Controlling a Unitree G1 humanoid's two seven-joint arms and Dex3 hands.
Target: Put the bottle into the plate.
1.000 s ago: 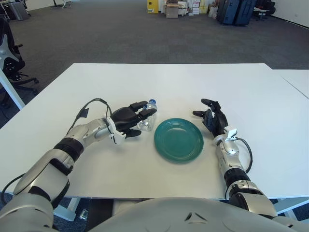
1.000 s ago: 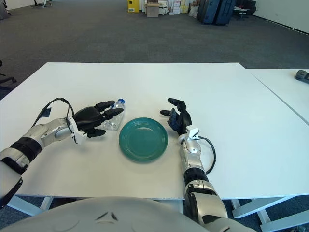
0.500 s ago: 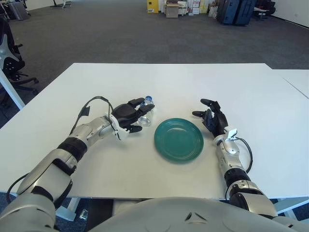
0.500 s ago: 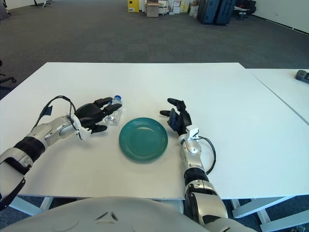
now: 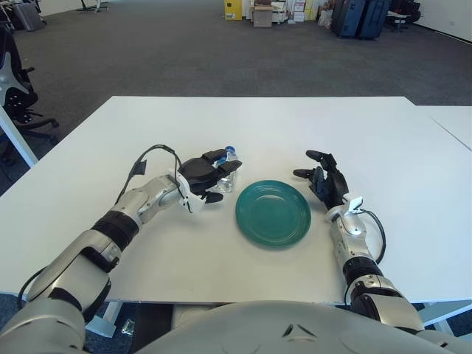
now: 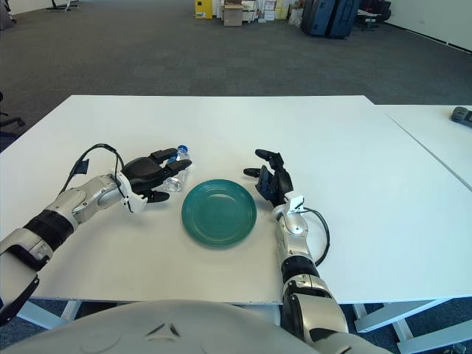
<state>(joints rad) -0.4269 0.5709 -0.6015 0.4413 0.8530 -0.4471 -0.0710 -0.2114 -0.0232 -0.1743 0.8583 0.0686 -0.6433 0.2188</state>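
Note:
A small clear plastic bottle (image 5: 229, 152) with a blue cap lies on the white table (image 5: 295, 125), just left of the round teal plate (image 5: 273, 212). My left hand (image 5: 222, 179) lies over the bottle. Its fingers curl across the top and its thumb sits on the near side, so most of the body is hidden. The bottle rests on the table, and the plate holds nothing. My right hand (image 5: 321, 178) rests on the table just right of the plate, fingers spread and holding nothing.
A black cable (image 5: 151, 153) loops up from my left wrist. A second white table (image 5: 456, 122) adjoins at the far right. Chairs, boxes and dark suitcases stand far back on the carpet.
My left hand has slid a little farther from me and to the right, and its fingers have curled closer over the bottle. The right hand has not moved.

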